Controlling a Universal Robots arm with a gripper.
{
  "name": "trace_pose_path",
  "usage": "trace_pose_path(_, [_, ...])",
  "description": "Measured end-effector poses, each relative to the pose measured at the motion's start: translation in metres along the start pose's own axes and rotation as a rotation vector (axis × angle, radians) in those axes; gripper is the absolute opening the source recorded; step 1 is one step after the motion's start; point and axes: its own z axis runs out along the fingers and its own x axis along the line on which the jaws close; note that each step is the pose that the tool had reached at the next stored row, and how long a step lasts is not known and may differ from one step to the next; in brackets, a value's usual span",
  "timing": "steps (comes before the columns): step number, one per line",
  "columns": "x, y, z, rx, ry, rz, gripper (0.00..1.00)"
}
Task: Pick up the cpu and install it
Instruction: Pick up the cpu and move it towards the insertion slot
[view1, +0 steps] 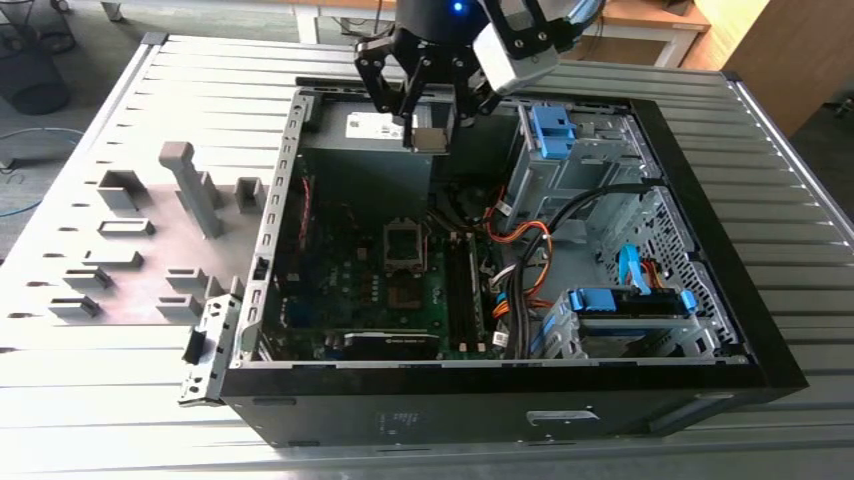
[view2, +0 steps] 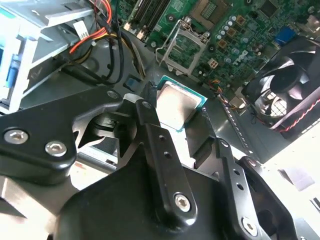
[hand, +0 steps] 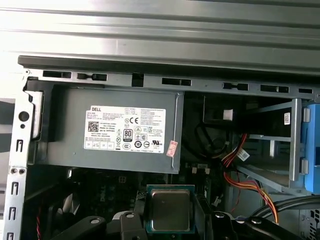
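The cpu (view1: 430, 138) is a small square chip with a silvery top and a green rim, held in the air above the open computer case (view1: 694, 200). My gripper (view1: 424, 128) is shut on it, with black fingers (view2: 150, 115) clamping two opposite edges. In both wrist views the chip (view2: 176, 104) (hand: 170, 209) sits flat between the fingertips. The motherboard's socket (view1: 404, 240) lies lower in the case, toward the exterior view's front. Its metal frame (view2: 181, 47) stands open, well apart from the chip.
A grey power supply (hand: 125, 127) fills the case's far corner just behind the chip. Drive cages with blue clips (view1: 550, 130) and bundled cables (view1: 527, 240) stand to the exterior view's right. A black fan (view2: 287, 85) sits by the board. Grey holder blocks (view1: 187, 185) stand outside the case.
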Motion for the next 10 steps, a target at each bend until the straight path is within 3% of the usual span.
trace_pose_path(10, [-0.0007,-0.0006,-0.0001,0.0029,-0.0002,0.009,0.47])
